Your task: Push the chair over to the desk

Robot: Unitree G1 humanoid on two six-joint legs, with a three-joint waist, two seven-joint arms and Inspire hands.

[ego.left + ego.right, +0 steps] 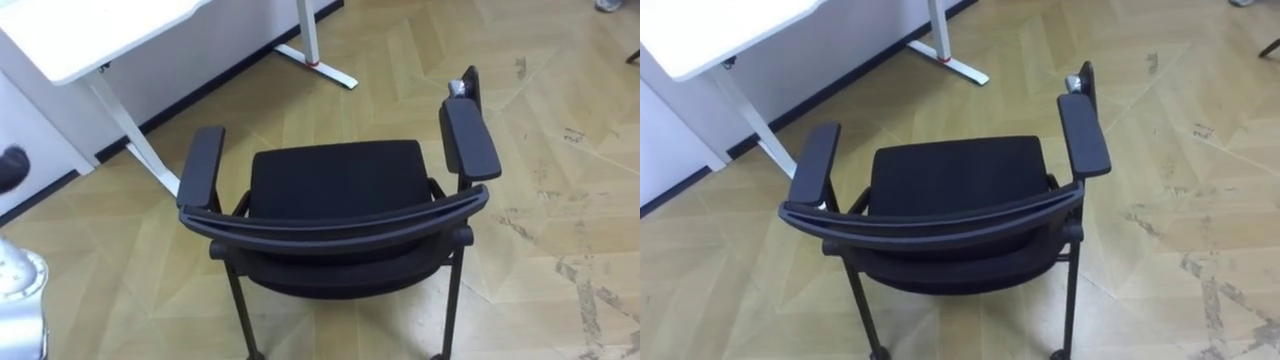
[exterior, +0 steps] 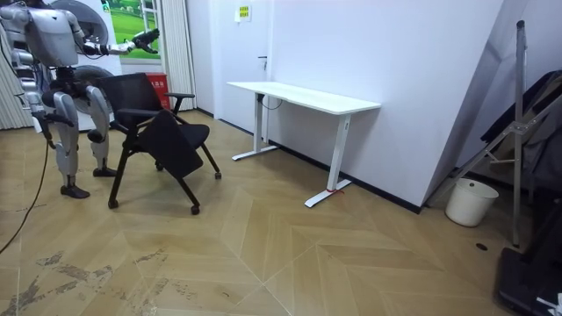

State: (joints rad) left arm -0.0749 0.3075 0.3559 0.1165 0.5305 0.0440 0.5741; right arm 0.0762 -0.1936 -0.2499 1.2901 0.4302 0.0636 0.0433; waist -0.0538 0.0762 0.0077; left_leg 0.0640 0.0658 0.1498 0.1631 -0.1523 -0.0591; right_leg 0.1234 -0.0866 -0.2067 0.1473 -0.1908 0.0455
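A white desk (image 1: 90, 30) stands at the far left. My left hand (image 2: 149, 37) is held out before me at chest height, touching nothing; its fingers are wide apart. The black chair (image 1: 335, 180) stands just in front of me on the wooden floor (image 1: 560, 150), backrest nearest, seat facing away. My right hand (image 2: 42, 125) hangs by my hip, and its fingers are wide apart too.

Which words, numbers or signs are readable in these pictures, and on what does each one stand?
Yellow sign high at the back of the room: print too small to read.
Red thing behind the chair: any print too small to read.
On the chair and the desk: no text.
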